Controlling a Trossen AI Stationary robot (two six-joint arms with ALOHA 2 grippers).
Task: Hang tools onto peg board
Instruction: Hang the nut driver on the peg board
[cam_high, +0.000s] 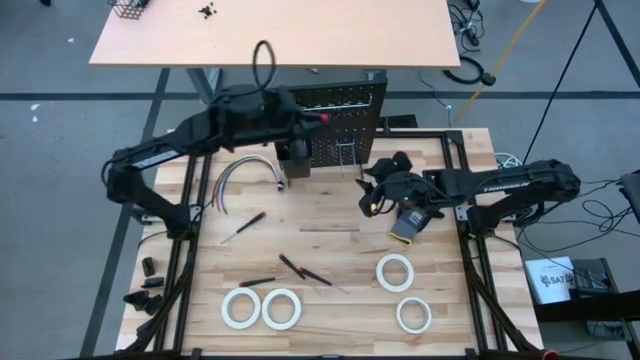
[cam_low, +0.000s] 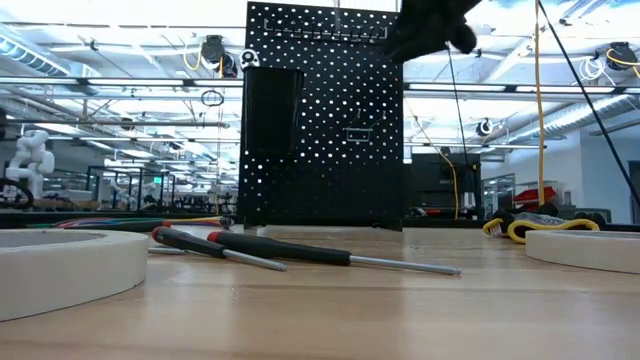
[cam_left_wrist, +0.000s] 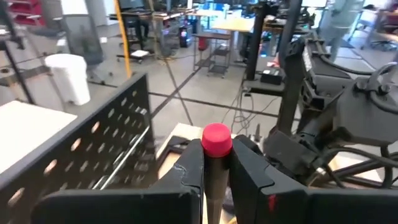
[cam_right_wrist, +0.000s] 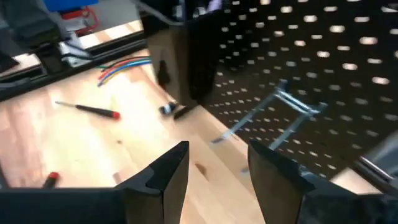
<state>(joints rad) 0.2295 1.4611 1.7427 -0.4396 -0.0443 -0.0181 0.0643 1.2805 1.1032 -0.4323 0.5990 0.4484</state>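
Overhead and wrist views of two arms at a wooden table (cam_high: 330, 215).

Peg board (cam_high: 345, 125): upright at the far edge of the table, black, perforated; small black bin (cam_high: 298, 160) on its left part, wire hook (cam_right_wrist: 283, 115) jutting from its face.

Left gripper (cam_left_wrist: 216, 163): raised at the top of the peg board, above the bin; fingers (cam_left_wrist: 189, 168) closed on a red-capped screwdriver (cam_left_wrist: 216, 140), red cap showing just above the fingertips, shaft hidden between them.

Right gripper (cam_right_wrist: 217, 168): hovering above the table in front of the peg board's right part, near the wire hook; fingers (cam_right_wrist: 165, 171) spread apart with nothing between them.

Loose tools on the table: red-capped black screwdriver (cam_high: 245, 225) left of centre; black-handled screwdriver (cam_high: 303, 268) nearer the front, with two more dark ones (cam_high: 255, 283) beside it; four white tape rolls, two touching at front left (cam_high: 241, 308) (cam_high: 281, 308), one at front right (cam_high: 395, 271), one nearest the front right corner (cam_high: 413, 315).

Other items: curved cable bundle (cam_high: 245, 172) with coloured wire ends, left of the bin; black-and-yellow flat object (cam_high: 408, 224) under the right arm; second, lighter table (cam_high: 270, 30) behind the peg board.
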